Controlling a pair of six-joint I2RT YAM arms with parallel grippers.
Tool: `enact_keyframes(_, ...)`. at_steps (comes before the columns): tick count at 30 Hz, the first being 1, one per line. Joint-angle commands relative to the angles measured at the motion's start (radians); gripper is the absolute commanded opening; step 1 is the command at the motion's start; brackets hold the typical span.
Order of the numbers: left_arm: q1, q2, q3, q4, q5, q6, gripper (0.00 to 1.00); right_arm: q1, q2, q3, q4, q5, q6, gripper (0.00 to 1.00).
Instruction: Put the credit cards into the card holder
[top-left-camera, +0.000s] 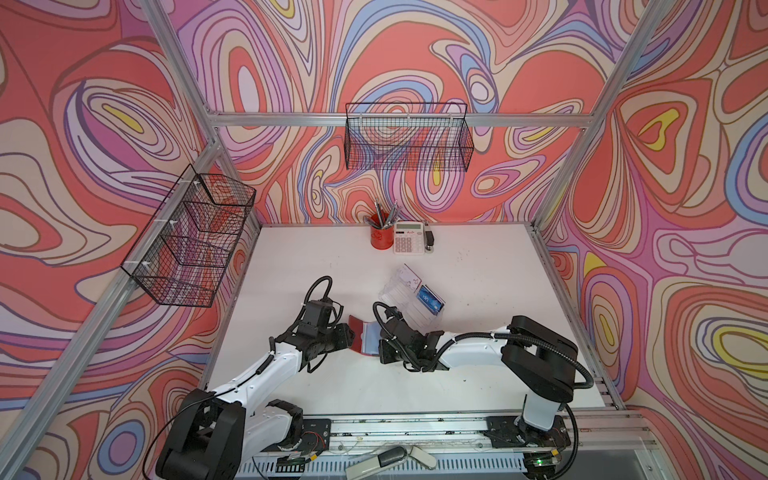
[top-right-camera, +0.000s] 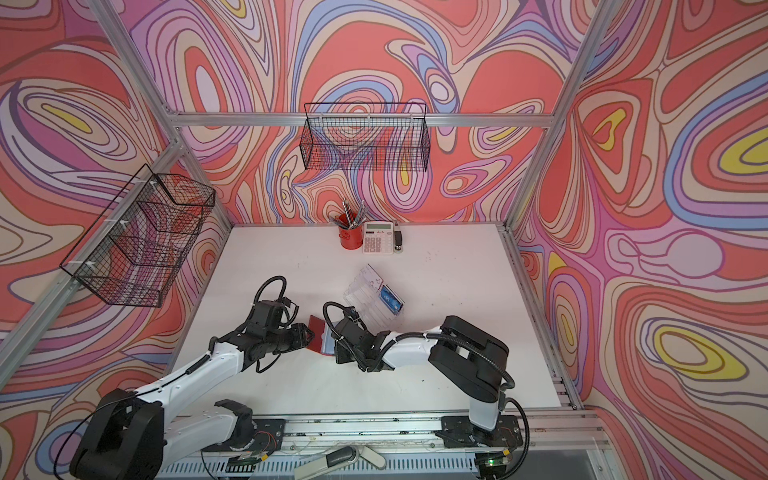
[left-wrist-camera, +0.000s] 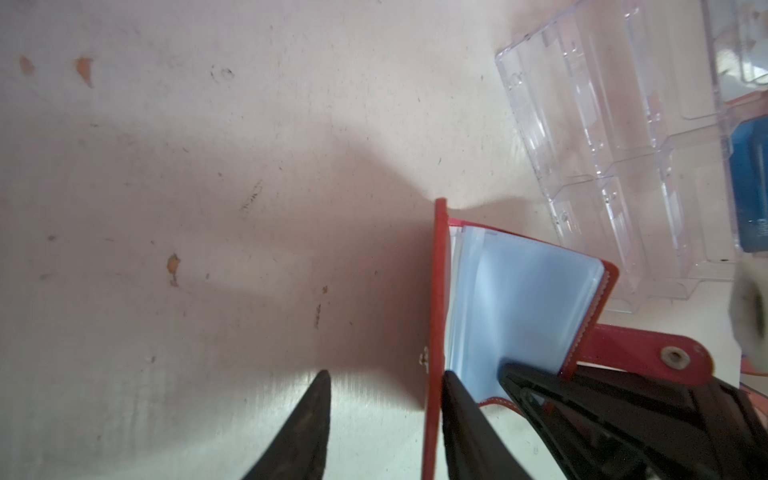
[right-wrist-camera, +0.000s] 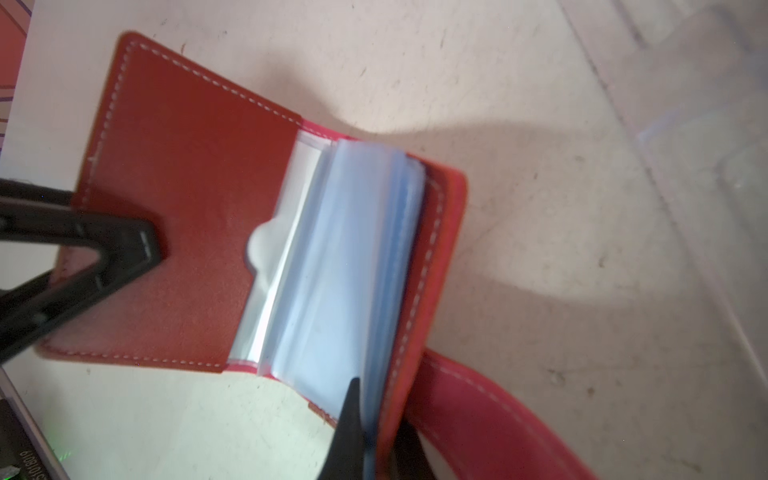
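A red wallet (top-left-camera: 360, 337) (top-right-camera: 319, 337) with bluish plastic sleeves lies open mid-table between both grippers. My left gripper (left-wrist-camera: 388, 376) (top-left-camera: 352, 334) is open; the wallet's upright red cover (left-wrist-camera: 438, 291) stands between its fingers, against one of them. My right gripper (right-wrist-camera: 378, 415) (top-left-camera: 379, 345) is shut on the wallet's other cover and sleeve stack (right-wrist-camera: 345, 257). Just behind lies the clear plastic card holder (top-left-camera: 405, 297) (top-right-camera: 365, 293) (left-wrist-camera: 602, 145). A blue credit card (top-left-camera: 430, 300) (top-right-camera: 390, 300) (left-wrist-camera: 752, 195) sits in one of its pockets. A white card sits in another.
At the table's back edge stand a red pen cup (top-left-camera: 380, 239), a white calculator (top-left-camera: 409, 237) and a small black item (top-left-camera: 430, 240). Wire baskets hang on the back wall (top-left-camera: 409, 141) and the left wall (top-left-camera: 191, 237). The wallet's strap (left-wrist-camera: 648, 353) lies toward the right arm.
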Motion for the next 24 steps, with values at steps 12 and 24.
enact_keyframes(12, 0.013, 0.121, 0.081, -0.011, 0.014, -0.004, 0.16, -0.011, -0.104, -0.014, -0.161, 0.09, -0.02, 0.3)
enact_keyframes(24, 0.045, 0.194, 0.083, 0.018, 0.087, -0.011, 0.27, -0.01, -0.263, -0.034, -0.253, 0.178, -0.001, 0.38)
